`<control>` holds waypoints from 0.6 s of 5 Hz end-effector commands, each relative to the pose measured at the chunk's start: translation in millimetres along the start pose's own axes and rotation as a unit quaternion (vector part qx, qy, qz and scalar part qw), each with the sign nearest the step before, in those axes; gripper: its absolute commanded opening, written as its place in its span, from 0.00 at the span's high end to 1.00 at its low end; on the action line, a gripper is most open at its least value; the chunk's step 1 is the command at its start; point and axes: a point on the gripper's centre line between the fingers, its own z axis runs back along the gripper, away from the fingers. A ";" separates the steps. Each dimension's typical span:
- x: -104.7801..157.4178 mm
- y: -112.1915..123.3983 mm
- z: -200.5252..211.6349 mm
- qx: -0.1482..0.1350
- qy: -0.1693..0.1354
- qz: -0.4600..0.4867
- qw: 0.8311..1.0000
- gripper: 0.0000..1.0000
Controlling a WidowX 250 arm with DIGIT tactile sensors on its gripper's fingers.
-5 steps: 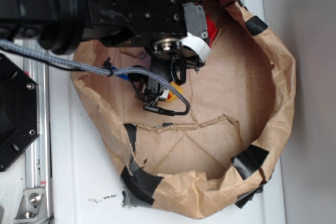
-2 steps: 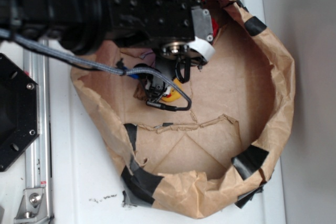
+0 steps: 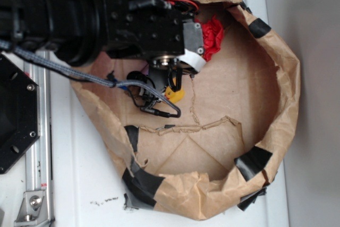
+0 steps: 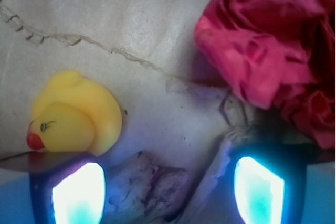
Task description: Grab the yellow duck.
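Observation:
The yellow duck [image 4: 73,114] lies on its side on brown paper, red beak pointing left, in the lower left of the wrist view. It sits just ahead of my left fingertip [image 4: 79,192] and outside the gap. My gripper [image 4: 168,192] is open, with only crumpled paper between the fingers. In the exterior view the duck [image 3: 175,95] peeks out beside my gripper [image 3: 156,98], low inside the paper basin.
A crumpled red paper wad [image 4: 273,51] lies close ahead on the right; in the exterior view the wad [image 3: 213,34] rests against the far wall. A taped brown paper wall [image 3: 281,78] rings the floor. A torn seam [image 3: 202,127] crosses it.
The arm has shifted left in the exterior view, uncovering the red paper wad. The duck shows more clearly beside the gripper.

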 end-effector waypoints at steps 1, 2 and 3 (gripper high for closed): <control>22.1 -19.9 16.8 -0.033 -0.052 -0.016 0.998 0.00; 29.9 -14.8 25.6 -0.029 -0.062 -0.011 0.998 0.00; 30.7 -14.3 29.1 -0.022 -0.066 -0.011 0.998 0.00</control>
